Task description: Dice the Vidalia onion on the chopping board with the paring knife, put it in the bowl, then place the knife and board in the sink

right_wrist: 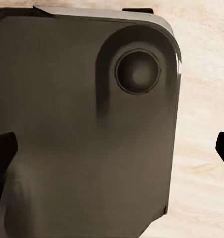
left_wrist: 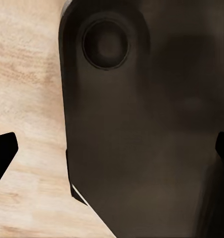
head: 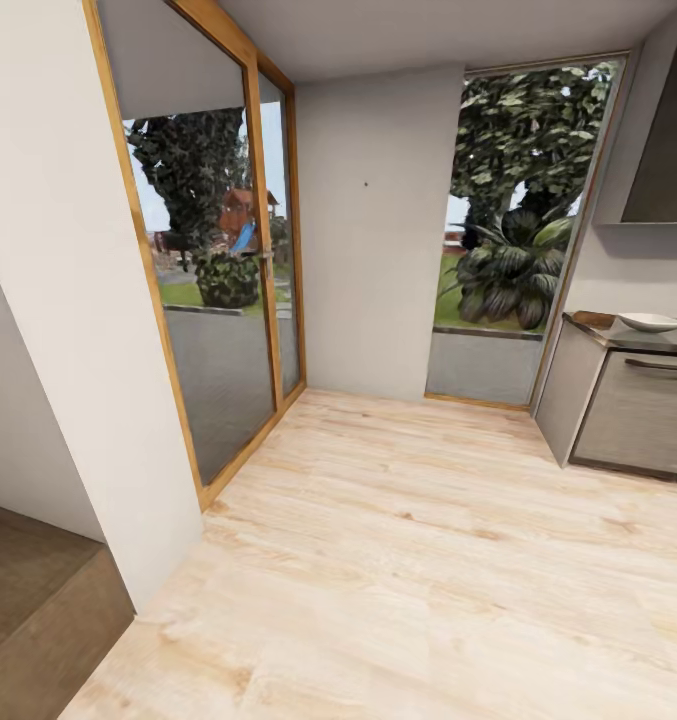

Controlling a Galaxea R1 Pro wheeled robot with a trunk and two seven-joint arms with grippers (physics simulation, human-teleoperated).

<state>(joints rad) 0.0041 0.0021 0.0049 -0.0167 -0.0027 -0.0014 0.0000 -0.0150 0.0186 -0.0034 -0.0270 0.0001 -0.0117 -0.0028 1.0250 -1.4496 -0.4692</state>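
At the far right of the head view stands the grey countertop [head: 668,340] over grey-beige cabinet fronts. On it rests the shallow white bowl [head: 650,322], with a brown edge of the chopping board [head: 590,319] just to its left. The sink, the Vidalia onion and the paring knife are out of view. My left gripper [left_wrist: 112,153] is open over the robot's dark base, with one black fingertip [left_wrist: 2,158] at each side of the left wrist view. My right gripper [right_wrist: 112,151] is open in the same way, and nothing sits between its fingertips [right_wrist: 2,153].
Pale wooden floor [head: 408,540] stretches from me to the cabinets. A white wall corner [head: 88,400] and a brown step [head: 38,600] stand close on the left. Wood-framed glass doors [head: 218,300] and a window [head: 518,220] line the far side. A wall cabinet [head: 668,150] hangs above the counter.
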